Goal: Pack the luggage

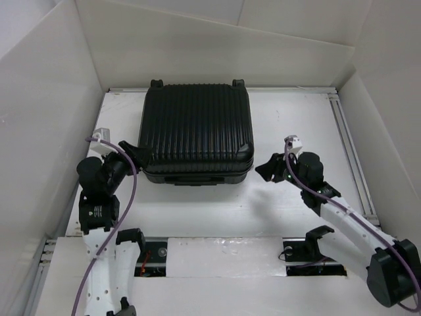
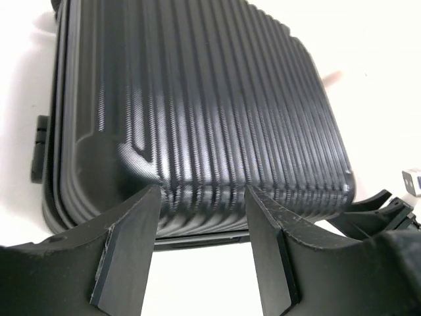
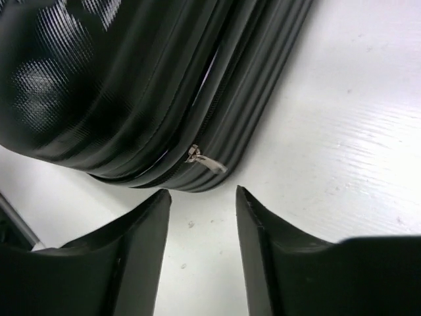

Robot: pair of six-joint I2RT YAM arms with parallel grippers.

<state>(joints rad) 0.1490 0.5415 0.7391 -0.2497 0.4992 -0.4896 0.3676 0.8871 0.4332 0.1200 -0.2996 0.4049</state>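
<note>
Black ribbed luggage [image 1: 196, 131] lies closed on the surface [image 1: 296, 125]; my left pincer [image 2: 202, 204] and right pincer [image 3: 202, 197] flank its near corners, parted, empty; I judge zipping in hand, needing the zipper pull [image 3: 206, 160] pinched.

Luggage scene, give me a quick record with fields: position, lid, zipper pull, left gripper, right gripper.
position: luggage lies flat on the white table, wheels at the far edge
lid: down
zipper pull: at the near right corner, just ahead of the right gripper
left gripper: open, at the near left corner, gripping nothing
right gripper: open, empty, off the shell
</note>
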